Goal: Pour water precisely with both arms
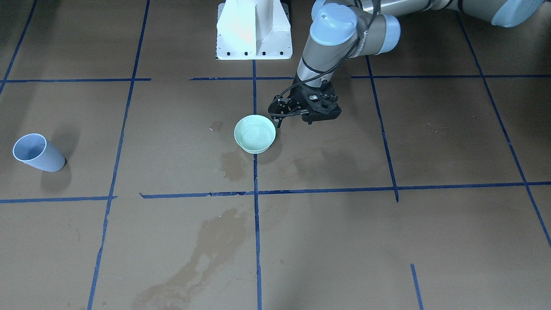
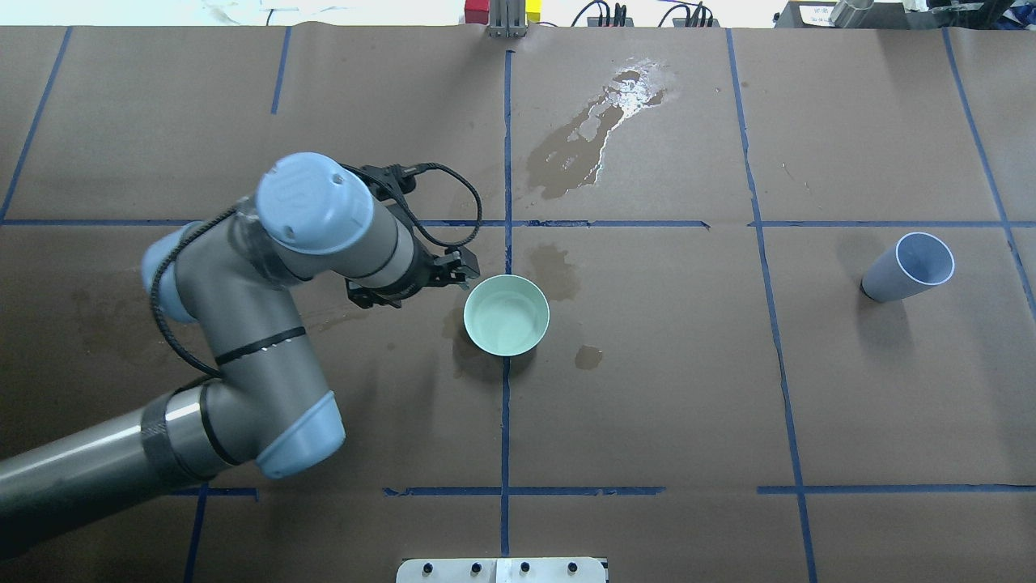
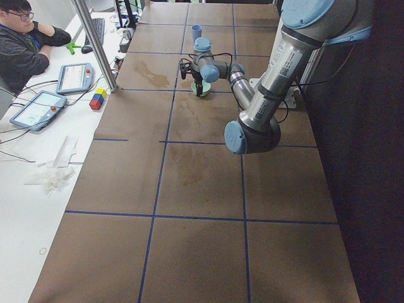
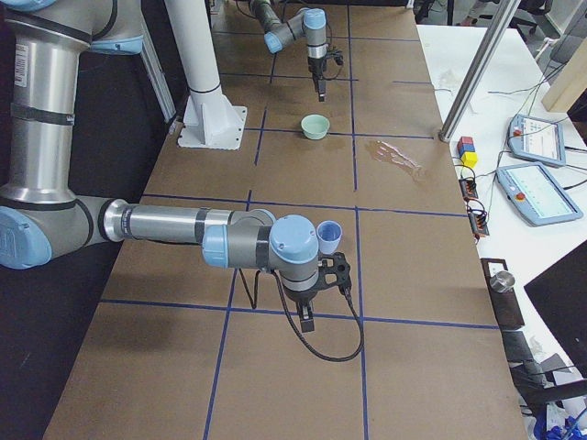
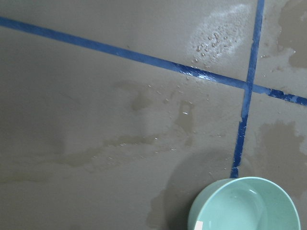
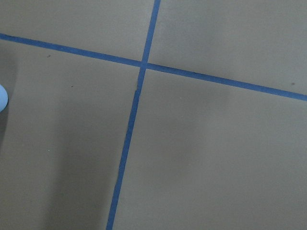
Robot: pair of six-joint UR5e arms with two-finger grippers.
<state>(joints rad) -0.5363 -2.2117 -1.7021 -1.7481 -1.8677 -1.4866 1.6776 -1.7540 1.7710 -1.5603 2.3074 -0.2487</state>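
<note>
A mint-green bowl [image 1: 255, 133] [image 2: 507, 314] stands at the table's middle with a faint sheen of water in it; it also shows in the left wrist view [image 5: 244, 206]. My left gripper [image 1: 279, 120] [image 2: 463, 270] hangs just beside the bowl's rim on my left, its fingers apart and empty. A pale blue cup [image 2: 910, 265] [image 1: 36, 153] stands upright far to my right. My right gripper [image 4: 307, 321] shows only in the exterior right view, close beside the cup [image 4: 328, 238]. It is open.
Wet patches [image 2: 554, 271] darken the brown paper at the far side [image 2: 595, 134] and around the bowl. The white pedestal [image 1: 254, 30] stands behind the bowl. An operator [image 3: 25, 44] sits beyond the far edge, with tablets [image 4: 537, 192] and a metal pole [image 4: 477, 73] nearby.
</note>
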